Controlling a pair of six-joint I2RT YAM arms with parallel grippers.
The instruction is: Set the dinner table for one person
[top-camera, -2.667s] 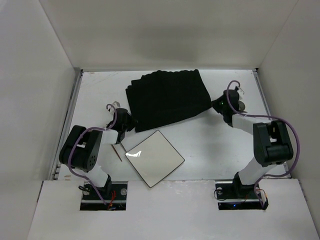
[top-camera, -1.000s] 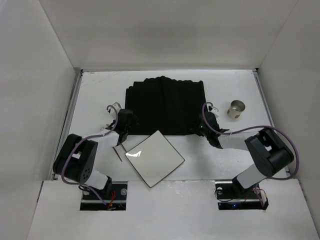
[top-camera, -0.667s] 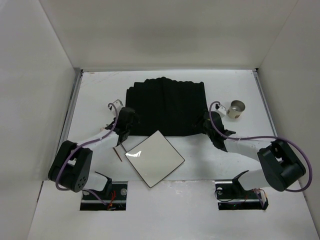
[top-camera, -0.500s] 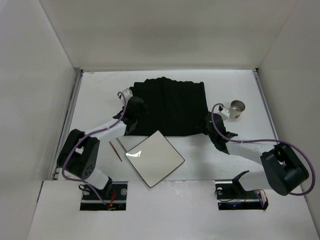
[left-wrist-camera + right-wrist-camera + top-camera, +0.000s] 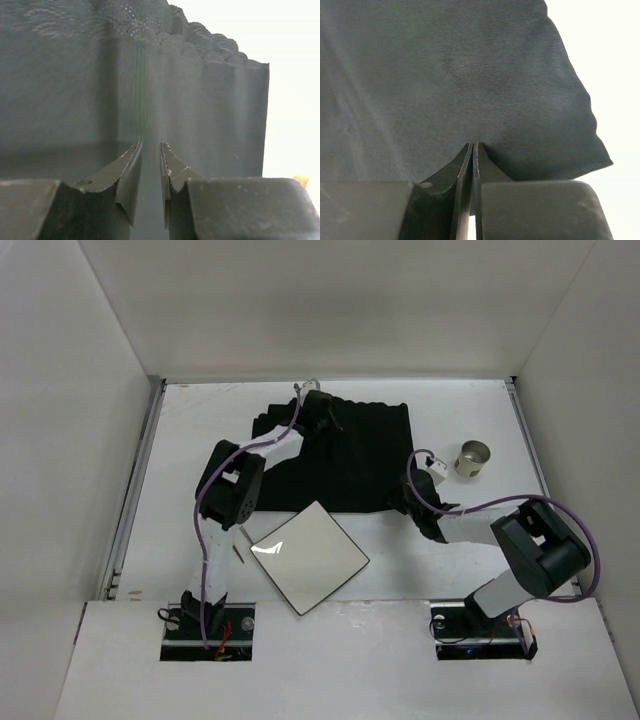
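A black ribbed mat (image 5: 350, 455) lies on the white dinner table (image 5: 190, 440). My left gripper (image 5: 322, 412) reaches over the mat's far edge. In the left wrist view its jaws (image 5: 150, 145) stand a narrow gap apart with a raised crease of the mat (image 5: 75, 90) between them. My right gripper (image 5: 405, 492) is at the mat's near right corner. In the right wrist view it (image 5: 472, 145) is shut on the edge of the mat (image 5: 445, 75).
A square white plate (image 5: 308, 556) lies tilted in front of the mat. Thin brown sticks (image 5: 237, 543) lie left of the plate. A small metal cup (image 5: 474, 456) stands right of the mat. White walls edge the table.
My left arm has swung from the mat's near left side out over the mat to its far edge. The right gripper has stayed at the near right corner.
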